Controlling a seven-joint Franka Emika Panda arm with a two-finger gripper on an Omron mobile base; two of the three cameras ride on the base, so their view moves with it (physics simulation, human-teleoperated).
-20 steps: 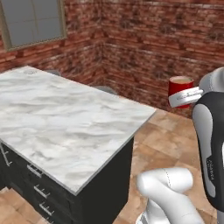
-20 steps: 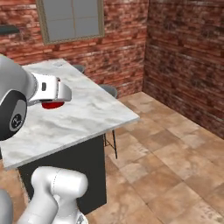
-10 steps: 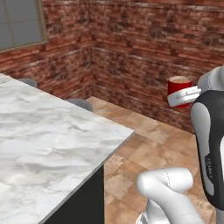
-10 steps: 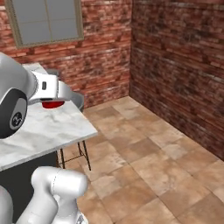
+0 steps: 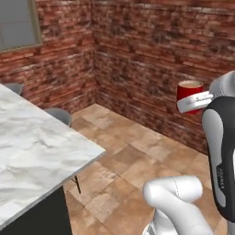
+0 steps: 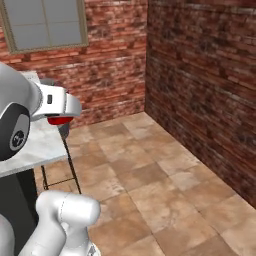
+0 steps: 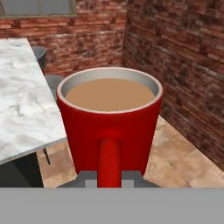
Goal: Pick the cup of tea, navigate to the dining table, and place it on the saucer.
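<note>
I've got the end effector [image 5: 196, 102] clamped on the cup [image 5: 189, 94], upright and full; the tabletop [image 5: 32, 147] lies off to my left, saucer visible at its far end.

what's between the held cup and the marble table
Bare air over brown floor tiles separates the cup from the table, in the left base view.
</note>
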